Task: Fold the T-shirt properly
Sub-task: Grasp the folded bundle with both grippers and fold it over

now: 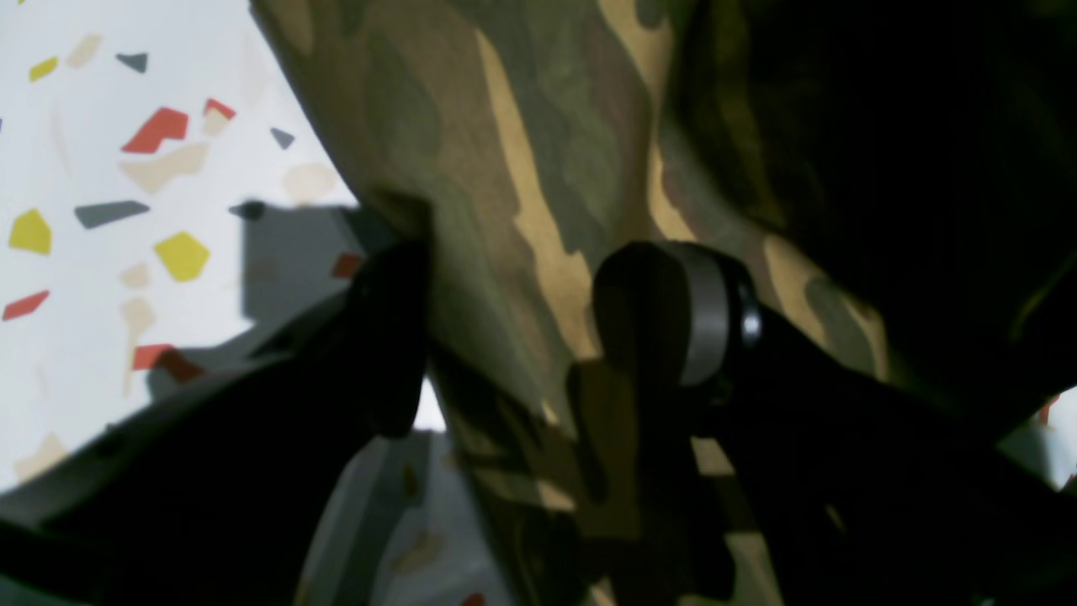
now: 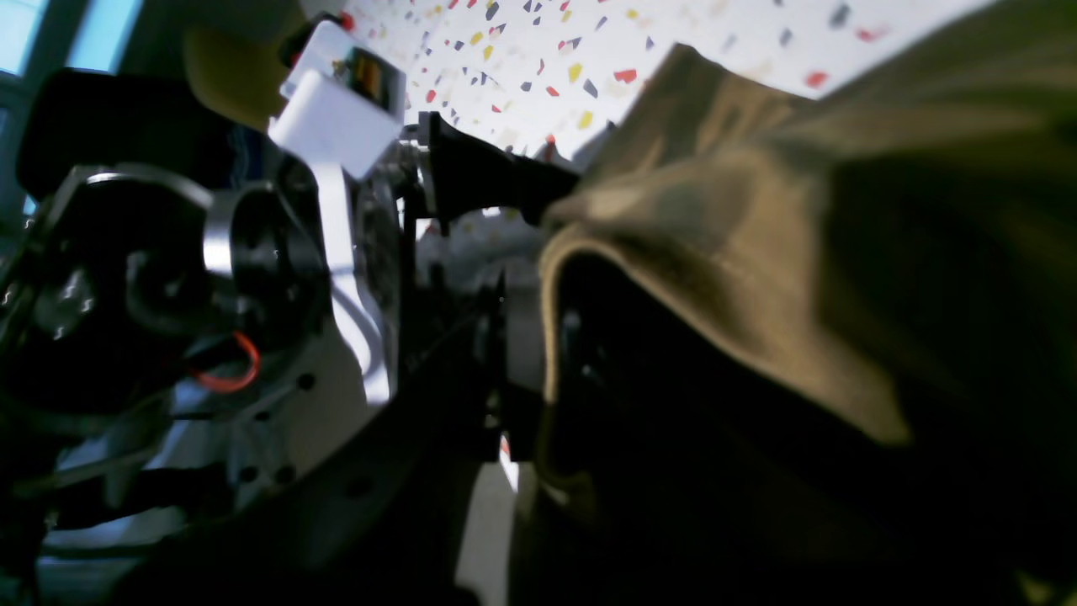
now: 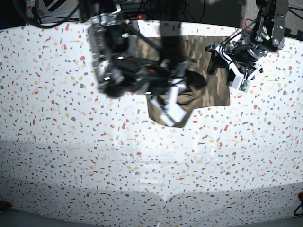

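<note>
White terrazzo-pattern worktop (image 3: 71, 142) with red, yellow and grey flecks fills the base view; dark cables run along its far edge at 12 o'clock.

T-shirt (image 3: 208, 75), camouflage print, lies at about 1 o'clock on the worktop, near the far edge. Part of it is bunched and lifted off the surface around the middle of the frame; the rest lies flat toward 2 o'clock.

Right arm comes in from 11 o'clock and reaches across to the shirt's near-left part, blocking most of the cloth from the base camera. Right gripper (image 3: 189, 78) is closed on a fold of the T-shirt. In the right wrist view the cloth (image 2: 757, 252) drapes over the gripper and shows a plain tan hem edge; the fingertips are hidden under it.

Left arm enters from the 1–2 o'clock corner, wrist bent down over the shirt's right edge. Left gripper (image 1: 505, 328) stands partly open, one finger (image 1: 391, 337) on each side of a hanging band of camouflage cloth (image 1: 522, 168); cloth shows between the fingers, not pinched. Left finger is above the cloth edge, not touching it; whether the right one touches it I cannot tell.

The two grippers are near each other over the shirt.
</note>
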Robot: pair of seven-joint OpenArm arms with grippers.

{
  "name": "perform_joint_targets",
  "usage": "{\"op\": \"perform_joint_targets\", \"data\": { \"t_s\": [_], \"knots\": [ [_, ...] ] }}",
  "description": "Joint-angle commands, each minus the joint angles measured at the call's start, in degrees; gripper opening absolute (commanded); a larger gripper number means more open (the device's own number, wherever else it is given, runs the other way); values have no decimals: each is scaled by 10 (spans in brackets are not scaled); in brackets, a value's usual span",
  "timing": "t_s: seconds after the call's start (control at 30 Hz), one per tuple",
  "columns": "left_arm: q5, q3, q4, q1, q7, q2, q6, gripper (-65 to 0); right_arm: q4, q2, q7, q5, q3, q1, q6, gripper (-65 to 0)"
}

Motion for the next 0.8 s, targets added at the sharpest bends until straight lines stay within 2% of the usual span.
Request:
{"op": "perform_joint_targets", "data": {
  "t_s": [0.0,0.07,0.37,0.5,0.63,0.77],
  "knots": [
    [-7,-2,9,-1,-16,-5,-4,-281,10,-17,20,9,-9,10,6,-650],
    [-7,-2,9,-1,-16,-5,-4,-281,10,-37,27,-5,-25,10,6,-650],
    [-7,-2,9,-1,-17,-5,-4,-281,6,-38,90,-61,-82,10,4,-650],
    [-7,-2,9,-1,-17,-5,-5,-281,-20,-38,121,-62,-83,10,4,-650],
    [-7,-2,9,-1,-17,-5,-5,-281,-69,-38,177,-62,-83,18,4,-650],
    [-7,-2,9,-1,-17,-5,-5,-281,-119,-38,177,-61,-96,47,5,-650]
  ]
}}
